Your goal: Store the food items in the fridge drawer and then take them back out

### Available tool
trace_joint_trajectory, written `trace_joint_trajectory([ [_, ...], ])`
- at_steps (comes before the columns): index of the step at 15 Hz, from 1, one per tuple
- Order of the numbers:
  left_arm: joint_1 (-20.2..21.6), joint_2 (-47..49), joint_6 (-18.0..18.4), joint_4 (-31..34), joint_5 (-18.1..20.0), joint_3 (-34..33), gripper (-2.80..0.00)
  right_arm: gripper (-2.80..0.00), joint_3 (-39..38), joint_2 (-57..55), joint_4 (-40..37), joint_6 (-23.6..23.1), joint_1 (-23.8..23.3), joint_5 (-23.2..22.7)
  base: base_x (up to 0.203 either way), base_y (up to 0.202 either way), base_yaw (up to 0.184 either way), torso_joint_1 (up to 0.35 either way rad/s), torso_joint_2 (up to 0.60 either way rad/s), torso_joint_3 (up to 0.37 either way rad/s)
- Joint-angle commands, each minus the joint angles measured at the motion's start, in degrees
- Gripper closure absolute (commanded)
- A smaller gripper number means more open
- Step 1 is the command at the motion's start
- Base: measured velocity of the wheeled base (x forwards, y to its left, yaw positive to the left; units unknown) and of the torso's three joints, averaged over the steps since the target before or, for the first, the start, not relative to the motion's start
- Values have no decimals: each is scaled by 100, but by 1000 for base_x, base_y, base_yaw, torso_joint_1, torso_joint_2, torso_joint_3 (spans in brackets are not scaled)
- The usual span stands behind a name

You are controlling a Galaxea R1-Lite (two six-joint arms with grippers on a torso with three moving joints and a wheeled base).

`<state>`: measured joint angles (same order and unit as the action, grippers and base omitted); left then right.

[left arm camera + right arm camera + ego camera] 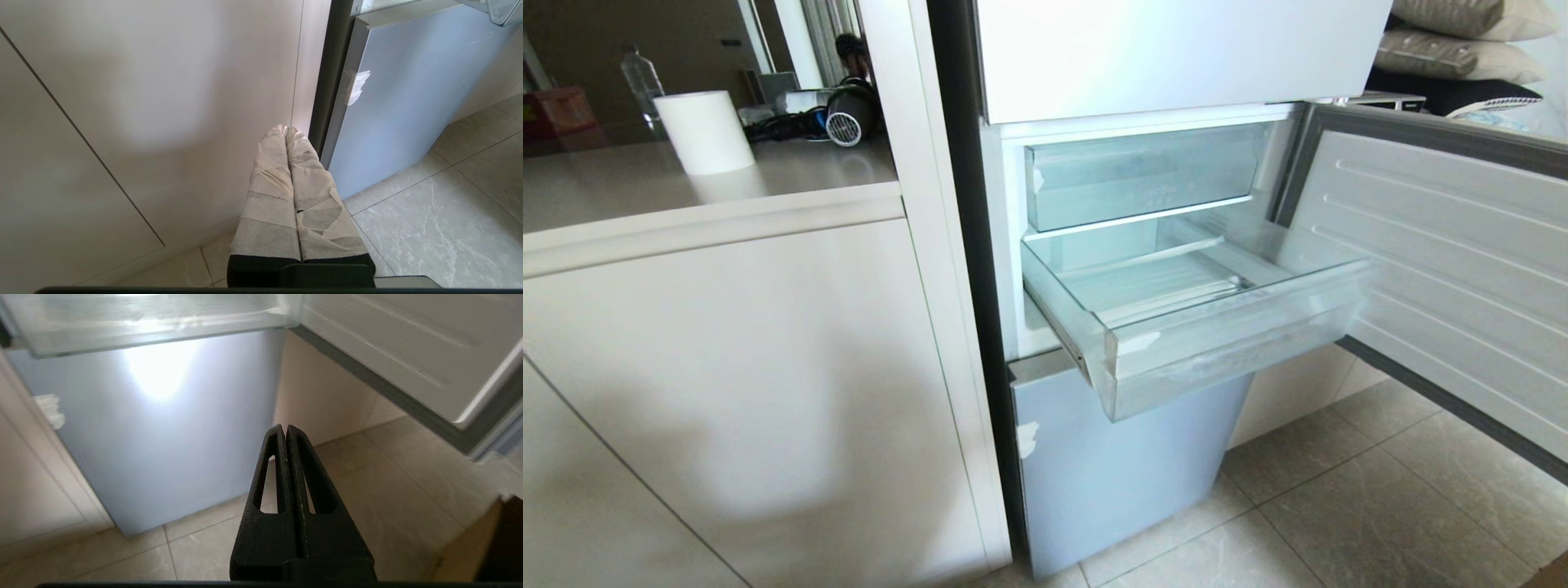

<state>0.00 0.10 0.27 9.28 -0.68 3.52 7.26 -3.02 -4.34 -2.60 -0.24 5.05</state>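
The fridge drawer (1225, 343) stands pulled out from the fridge, a wide clear tray with a frosted front and white tape at its near corner; nothing lies in it. Its underside (135, 332) shows above my right gripper (285, 428), which is shut and empty, low in front of the blue-grey lower door (163, 428). My left gripper (286, 128), with tape-wrapped fingers pressed together, is shut and empty, low beside the white cabinet (143, 102). Neither arm shows in the head view. The food items are out of view.
The fridge's right door (1462, 261) hangs open beside the drawer. A shorter clear bin (1143, 175) sits above the drawer. On the counter (621, 192) at the left stand a white roll (704, 131), a hair dryer (849, 114) and a bottle (642, 77). Tiled floor (1339, 506) lies below.
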Motion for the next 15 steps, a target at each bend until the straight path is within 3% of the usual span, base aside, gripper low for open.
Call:
trace_joint_trajectory([
  [1, 3, 5, 0, 4, -2, -1, 0, 0, 541, -1128, -130, 157, -5, 342, 0, 0, 0, 0, 0, 0],
  [3, 6, 4, 0, 4, -2, -1, 0, 0, 962, -2232, -208, 557, -10, 998, 0, 0, 0, 0, 0, 0],
  [6, 0, 6, 0, 4, -2, -1, 0, 0, 1765, -3833, -246, 1538, -90, 2030, 0, 0, 0, 0, 0, 0],
  [9, 0, -1, 0, 4, -2, -1, 0, 0, 2367, -5260, 67, 2059, -577, 2398, 0, 0, 0, 0, 0, 0],
  [12, 0, 8, 0, 4, -2, -1, 0, 0, 2509, -6096, 1003, 2209, -1472, 2360, 0, 0, 0, 0, 0, 0],
  [15, 3, 4, 0, 4, -2, -1, 0, 0, 2620, -6300, 1261, 2049, -3245, 1391, 0, 0, 0, 0, 0, 0],
])
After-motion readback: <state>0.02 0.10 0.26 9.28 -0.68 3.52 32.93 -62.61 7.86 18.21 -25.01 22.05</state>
